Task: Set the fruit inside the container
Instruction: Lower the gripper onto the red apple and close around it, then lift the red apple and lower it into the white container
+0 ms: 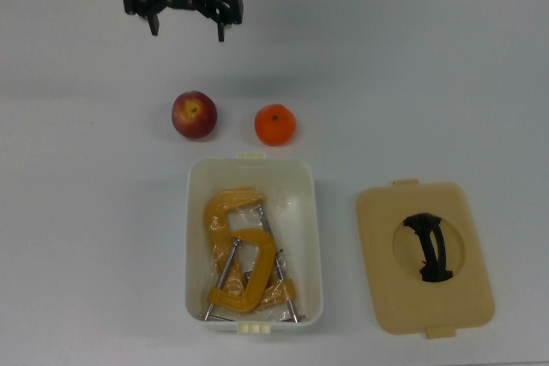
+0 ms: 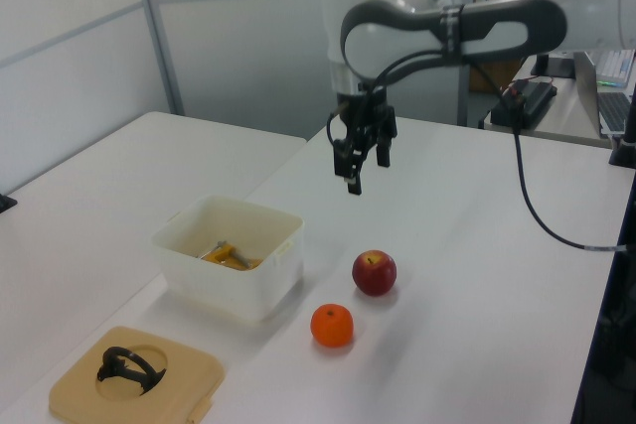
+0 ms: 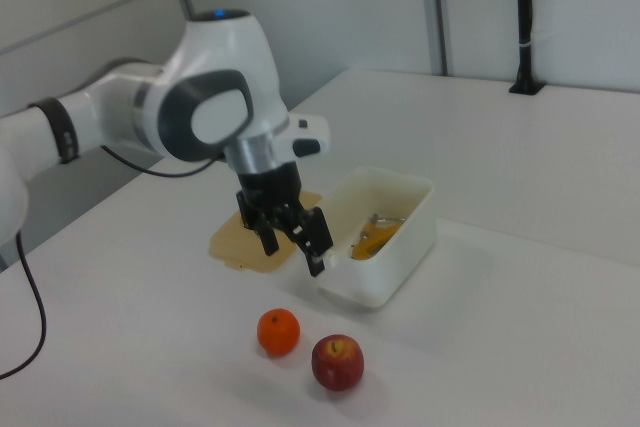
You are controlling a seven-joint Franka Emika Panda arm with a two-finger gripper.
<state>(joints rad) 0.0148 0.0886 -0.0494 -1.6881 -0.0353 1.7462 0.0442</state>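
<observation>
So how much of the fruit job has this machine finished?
Nothing is done: the dark red apple and the bright orange citrus both sit on the white table, outside the white plastic tub, which holds only yellow metal clamps. The gripper hangs open and empty above the table near the apple. Both fruits are left to move.
</observation>
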